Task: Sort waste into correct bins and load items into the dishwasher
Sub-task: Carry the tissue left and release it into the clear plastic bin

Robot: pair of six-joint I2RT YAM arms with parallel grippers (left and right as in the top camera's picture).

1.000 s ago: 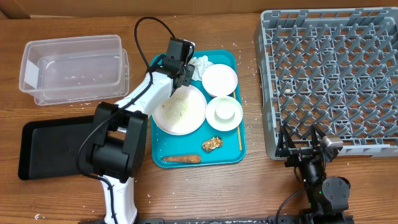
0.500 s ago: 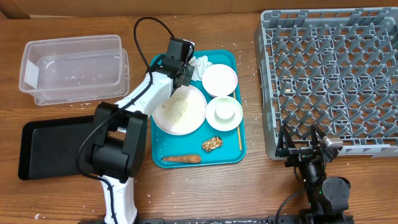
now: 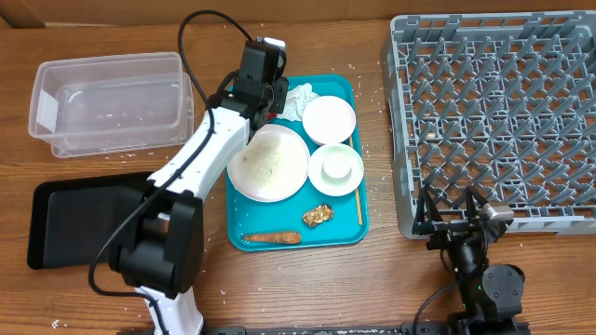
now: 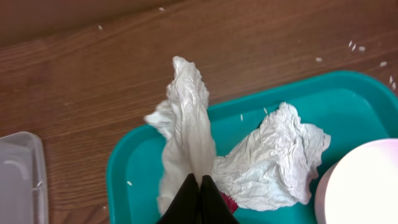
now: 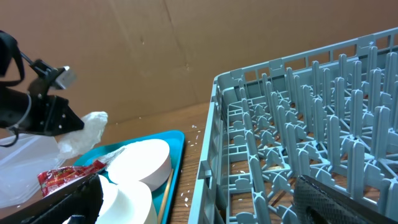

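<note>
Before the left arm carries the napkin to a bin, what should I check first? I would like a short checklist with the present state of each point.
1. Left claw shut on the crumpled napkin: ok.
2. Napkin wholly clear of the teal tray: not ok, part of it lies on the tray.
3. Red wrapper free of the grip: cannot tell, it sits right at the fingertips.
4. Clear tub open, with room: ok.
5. Right claw open, away from the path: ok.

A narrow strip of table (image 3: pixel 379 121) separates the tray (image 3: pixel 345 228) from the rack (image 3: pixel 494 112). The plate (image 3: pixel 270 166), two bowls (image 3: pixel 330 119) and napkin (image 3: pixel 298 98) crowd the tray's far half; the left arm (image 3: pixel 209 144) crosses its left edge.
</note>
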